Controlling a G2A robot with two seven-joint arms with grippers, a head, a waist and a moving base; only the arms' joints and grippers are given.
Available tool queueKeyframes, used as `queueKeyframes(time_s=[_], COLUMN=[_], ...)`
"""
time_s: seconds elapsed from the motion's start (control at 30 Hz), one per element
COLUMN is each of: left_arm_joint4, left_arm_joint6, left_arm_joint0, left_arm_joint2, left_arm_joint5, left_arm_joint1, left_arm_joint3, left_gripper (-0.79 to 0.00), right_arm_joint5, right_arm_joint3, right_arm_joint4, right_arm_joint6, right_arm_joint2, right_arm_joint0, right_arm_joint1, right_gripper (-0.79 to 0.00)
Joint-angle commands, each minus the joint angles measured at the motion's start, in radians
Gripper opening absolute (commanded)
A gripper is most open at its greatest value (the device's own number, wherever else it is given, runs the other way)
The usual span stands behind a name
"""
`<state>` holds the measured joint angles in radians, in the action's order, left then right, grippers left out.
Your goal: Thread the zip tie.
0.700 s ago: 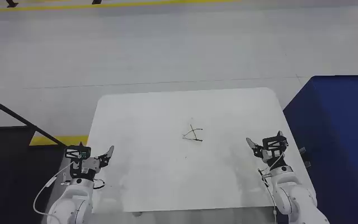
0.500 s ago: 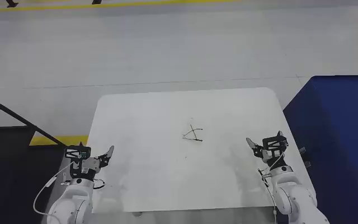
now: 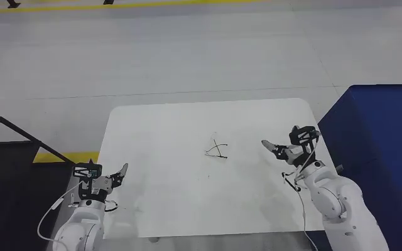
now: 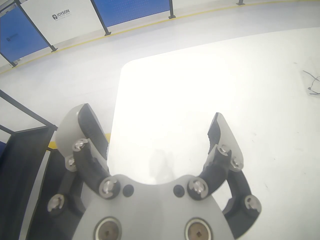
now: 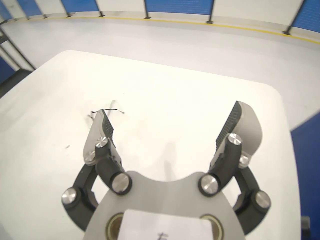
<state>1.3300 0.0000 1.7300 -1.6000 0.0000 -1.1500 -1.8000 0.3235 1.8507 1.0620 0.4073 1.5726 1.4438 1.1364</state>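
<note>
Logo print (image 4: 61, 14) on barrier panels (image 4: 82, 1)

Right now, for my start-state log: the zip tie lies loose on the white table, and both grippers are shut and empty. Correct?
Not quite: the left gripper and the right gripper are open, not shut; each wrist view shows its own jaws spread wide. The rest holds: the zip tie lies loose on the white table, and both grippers are empty.

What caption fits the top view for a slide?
Zip tie lies loose on the white table, flanked by two arms with open, empty jaws.
</note>
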Motion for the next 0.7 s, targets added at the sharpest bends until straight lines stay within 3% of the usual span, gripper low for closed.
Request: queueKeyframes(time_s=[0.0,0.2,0.57,0.6,0.67], left_arm_joint4=[0.000,0.000,0.000,0.000,0.000], left_arm_joint6=[0.000,0.000,0.000,0.000,0.000], left_arm_joint0=[0.000,0.000,0.000,0.000,0.000], left_arm_joint2=[0.000,0.000,0.000,0.000,0.000], left_arm_joint5=[0.000,0.000,0.000,0.000,0.000], left_arm_joint1=[0.000,0.000,0.000,0.000,0.000], left_arm_joint3=[0.000,0.000,0.000,0.000,0.000], left_gripper=[0.000,0.000,0.000,0.000,0.000], right_arm_joint5=[0.020,0.050,0.066,0.112,0.183], right_arm_joint3=[-0.021,-0.172,-0.182,-0.188,-0.248], right_arm_joint4=[-0.013,-0.211,-0.254,-0.334,-0.463], right_arm_joint6=[0.104,0.324,0.334,0.357,0.528], right_arm_joint2=[-0.053,-0.149,-0.150,-0.151,-0.173], right_arm_joint0=[-0.116,-0.384,-0.389,-0.397,-0.488], right_arm_joint1=[0.002,0.013,0.013,0.013,0.008], right_gripper=[0.000,0.000,0.000,0.000,0.000])
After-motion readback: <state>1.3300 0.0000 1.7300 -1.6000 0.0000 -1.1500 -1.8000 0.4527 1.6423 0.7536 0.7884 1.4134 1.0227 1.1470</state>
